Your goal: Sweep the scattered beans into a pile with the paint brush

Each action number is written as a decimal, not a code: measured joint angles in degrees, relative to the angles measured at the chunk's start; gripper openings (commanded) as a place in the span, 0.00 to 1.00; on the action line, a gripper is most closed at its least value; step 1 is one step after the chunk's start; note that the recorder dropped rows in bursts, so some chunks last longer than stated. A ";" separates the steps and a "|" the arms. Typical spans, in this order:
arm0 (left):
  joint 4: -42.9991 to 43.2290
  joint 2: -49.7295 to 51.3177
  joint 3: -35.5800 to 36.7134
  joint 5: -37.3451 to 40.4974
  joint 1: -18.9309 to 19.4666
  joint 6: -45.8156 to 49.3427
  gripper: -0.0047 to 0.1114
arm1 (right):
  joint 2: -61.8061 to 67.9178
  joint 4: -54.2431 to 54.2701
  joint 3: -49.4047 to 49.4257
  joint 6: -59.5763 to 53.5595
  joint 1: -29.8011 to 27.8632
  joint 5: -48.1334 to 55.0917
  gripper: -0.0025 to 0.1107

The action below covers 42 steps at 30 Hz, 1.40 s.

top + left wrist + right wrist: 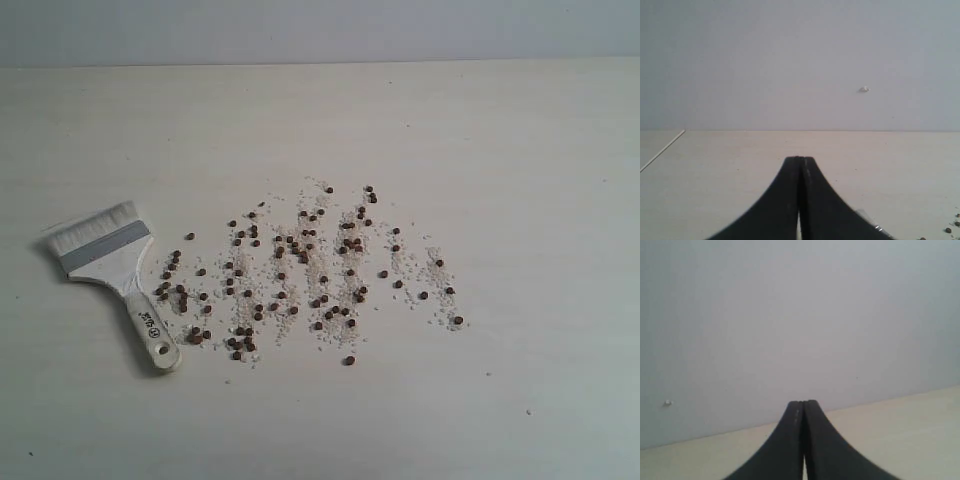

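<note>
The pale table (pixel 520 130) carries the beans (pixel 316 302), scattered across its middle. Just left of them the paint brush (pixel 115 270) lies flat, its long axis diagonal, bristles pointing far-left, handle end near the beans. The left gripper (pixel 800 165) and right gripper (pixel 803 407) are pressed closed, holding nothing.

The left end effector (pixel 800 160) is closed, its black fingers pressed flush along one seam. The right end effector (pixel 803 403) is likewise closed, fingers flaring outward toward the wrist.
</note>
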 measured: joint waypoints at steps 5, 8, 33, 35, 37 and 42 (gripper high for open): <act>0.00 0.00 0.00 0.00 0.00 0.00 0.04 | 0.00 0.00 0.00 0.00 0.00 -1.52 0.02; 0.00 0.00 0.00 0.00 0.00 0.00 0.04 | 0.00 1.72 0.00 2.68 0.00 -3.47 0.02; 0.00 0.00 0.00 0.00 0.00 0.00 0.04 | 59.57 -0.69 -63.67 -15.66 0.00 60.13 0.02; 0.00 0.00 0.00 0.00 0.00 0.00 0.04 | 63.47 4.06 -64.49 -18.98 0.00 63.58 0.02; 0.00 0.00 0.00 0.00 0.00 0.00 0.04 | 66.84 8.11 -64.64 -21.23 0.52 65.58 0.02; 0.00 0.00 0.00 0.00 0.00 0.00 0.04 | 73.20 10.40 -64.64 -22.36 8.28 66.92 0.02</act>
